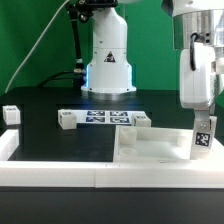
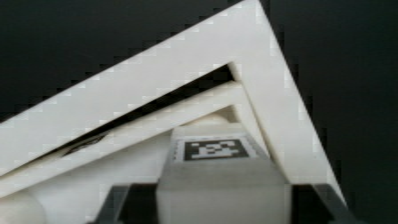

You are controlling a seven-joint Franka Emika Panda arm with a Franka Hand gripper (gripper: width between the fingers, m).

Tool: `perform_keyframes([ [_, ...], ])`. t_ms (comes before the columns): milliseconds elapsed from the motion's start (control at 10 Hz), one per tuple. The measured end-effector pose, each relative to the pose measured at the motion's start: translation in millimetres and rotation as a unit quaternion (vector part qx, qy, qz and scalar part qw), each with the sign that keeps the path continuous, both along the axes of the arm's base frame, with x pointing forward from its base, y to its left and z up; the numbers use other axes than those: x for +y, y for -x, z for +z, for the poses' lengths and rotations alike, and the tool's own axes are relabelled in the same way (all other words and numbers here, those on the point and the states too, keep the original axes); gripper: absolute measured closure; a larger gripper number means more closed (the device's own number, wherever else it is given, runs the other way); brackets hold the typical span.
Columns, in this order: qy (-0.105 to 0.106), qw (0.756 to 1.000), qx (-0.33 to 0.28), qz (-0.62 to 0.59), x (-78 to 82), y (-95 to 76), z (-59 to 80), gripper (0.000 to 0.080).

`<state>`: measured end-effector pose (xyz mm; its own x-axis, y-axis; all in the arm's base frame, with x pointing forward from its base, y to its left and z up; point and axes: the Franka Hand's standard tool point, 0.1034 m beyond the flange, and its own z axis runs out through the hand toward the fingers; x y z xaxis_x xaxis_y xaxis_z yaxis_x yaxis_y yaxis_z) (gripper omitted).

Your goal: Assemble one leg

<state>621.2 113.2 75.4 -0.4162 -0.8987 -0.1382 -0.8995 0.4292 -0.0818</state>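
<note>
The gripper (image 1: pixel 203 140) hangs at the exterior view's right, its pale body pointing down over the black table (image 1: pixel 45 100). Between its fingers sits the leg (image 1: pixel 203 135), a short white post held upright with its black-and-white tag facing the camera. The fingers are closed against the sides of the leg, pinching it, as far as the exterior view shows.

Directly beneath the gripper and reaching away to the exterior view's left lies the large white tray-like piece (image 1: pixel 150 150), with a raised rim and inner ribs. The lower end of the leg is down at the corner of this piece; whether it touches cannot be told.

In the wrist view the leg (image 2: pixel 217 160) appears straight ahead of the gripper (image 2: pixel 217 200), its tag plainly seen, with dark finger parts on either side of it. Beyond the leg the tray piece (image 2: pixel 178 75) shows as a white corner with slanted edges.

Well apart from the gripper, toward the exterior view's left, the marker board (image 1: pixel 110 118) lies flat on the table, and another small white block (image 1: pixel 12 114) stands farther off.
</note>
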Motion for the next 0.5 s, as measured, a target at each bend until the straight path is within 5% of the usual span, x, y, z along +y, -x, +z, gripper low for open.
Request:
perform_keyframes([
  [100, -0.001, 1.0, 0.0, 0.0, 1.1, 0.2, 0.0, 0.0505],
  [300, 0.0, 1.0, -0.001, 0.009, 1.5, 0.2, 0.0, 0.022],
  [500, 0.0, 1.0, -0.001, 0.01, 1.6, 0.2, 0.0, 0.0164],
])
